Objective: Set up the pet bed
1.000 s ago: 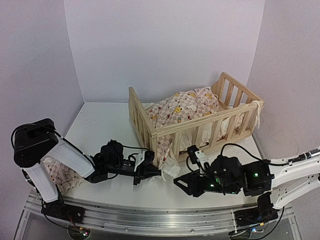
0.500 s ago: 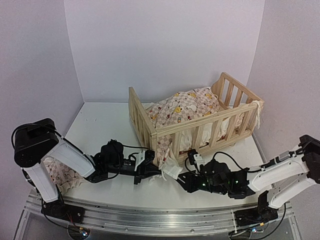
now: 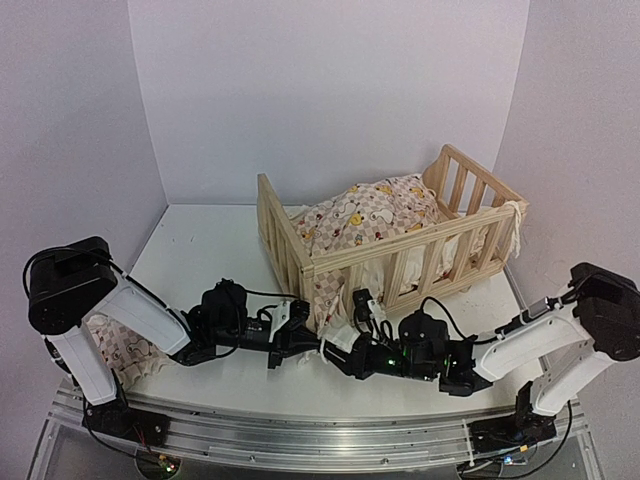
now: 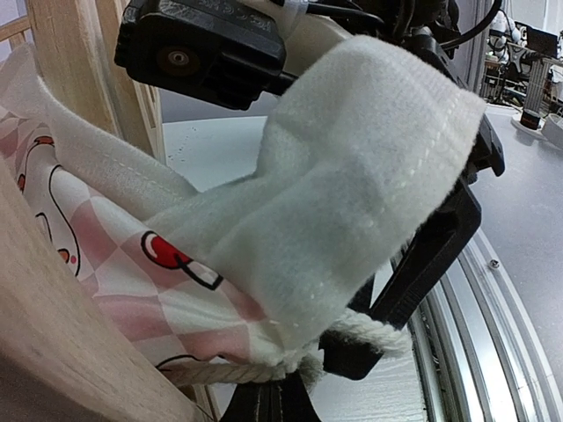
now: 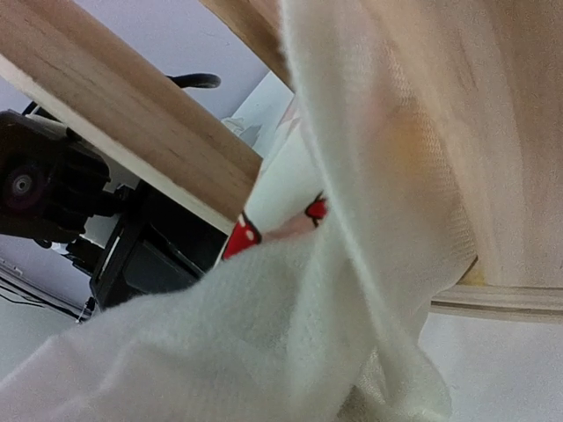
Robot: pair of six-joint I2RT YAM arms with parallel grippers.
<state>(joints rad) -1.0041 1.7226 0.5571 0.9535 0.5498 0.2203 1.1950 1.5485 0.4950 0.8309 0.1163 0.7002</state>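
The pet bed's pine frame (image 3: 400, 250) stands at the back right of the table. Its checked cushion (image 3: 370, 215) is heaped inside and spills over the front-left corner. My left gripper (image 3: 303, 340) lies low at that corner, shut on the cushion's rope tie string (image 4: 237, 373) just below the white ruffle (image 4: 352, 193). My right gripper (image 3: 335, 352) lies against the same hanging corner from the right. In the right wrist view the white ruffle (image 5: 264, 352) fills the frame and hides the fingers. A frame rail (image 5: 114, 105) crosses above it.
A second patterned cloth (image 3: 120, 350) lies on the table under my left arm. The aluminium base rail (image 3: 300, 430) runs along the near edge. White walls close in on three sides. Tie strings hang from the bed's right corner (image 3: 515, 225).
My right arm has stretched left along the table until its gripper reached the cushion's hanging corner. The left arm and the bed have not moved.
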